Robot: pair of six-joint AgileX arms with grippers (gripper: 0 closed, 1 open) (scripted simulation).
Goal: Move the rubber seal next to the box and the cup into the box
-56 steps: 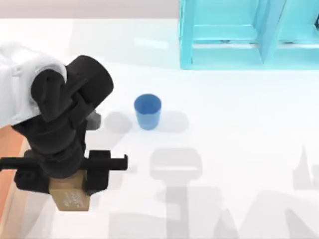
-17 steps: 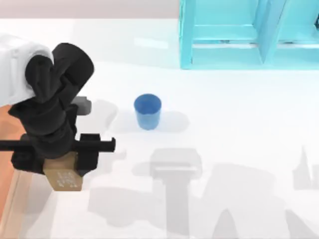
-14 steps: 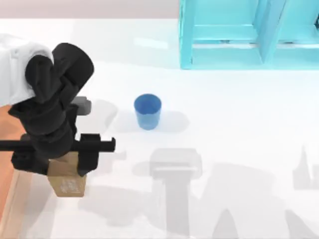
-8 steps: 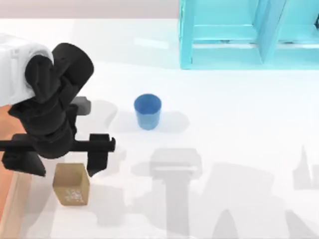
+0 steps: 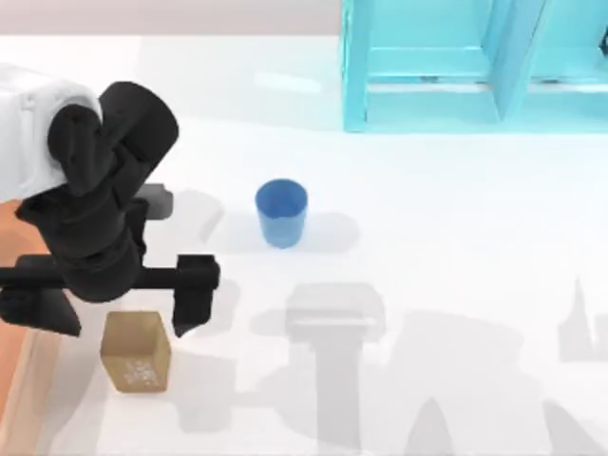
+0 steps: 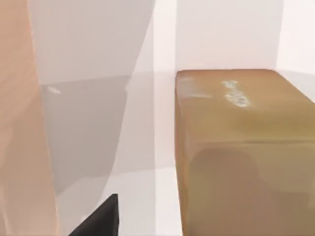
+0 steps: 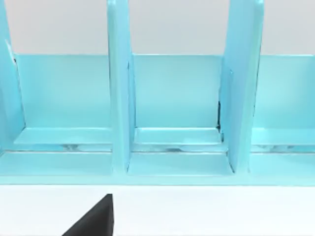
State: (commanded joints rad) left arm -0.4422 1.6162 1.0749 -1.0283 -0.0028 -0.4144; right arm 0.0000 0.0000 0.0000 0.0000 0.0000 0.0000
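Observation:
The rubber seal (image 5: 136,351), a tan block with pale markings, stands on the white table just right of the box (image 5: 11,380), the orange-brown tray at the left edge. My left gripper (image 5: 119,302) hovers right above the seal, open, its fingers spread wide to either side and touching nothing. The left wrist view looks down on the seal (image 6: 246,157) with the box (image 6: 19,123) beside it. The blue cup (image 5: 281,212) stands upright mid-table, to the right of the left arm. My right gripper (image 7: 98,219) faces the light-blue shelf.
A light-blue shelf frame (image 5: 475,66) stands at the back right, with its compartments (image 7: 172,98) close in the right wrist view. White table stretches open to the right of the cup and along the front.
My left gripper opened and let the seal go. The seal now stands free on the table beside the box. The cup has not moved.

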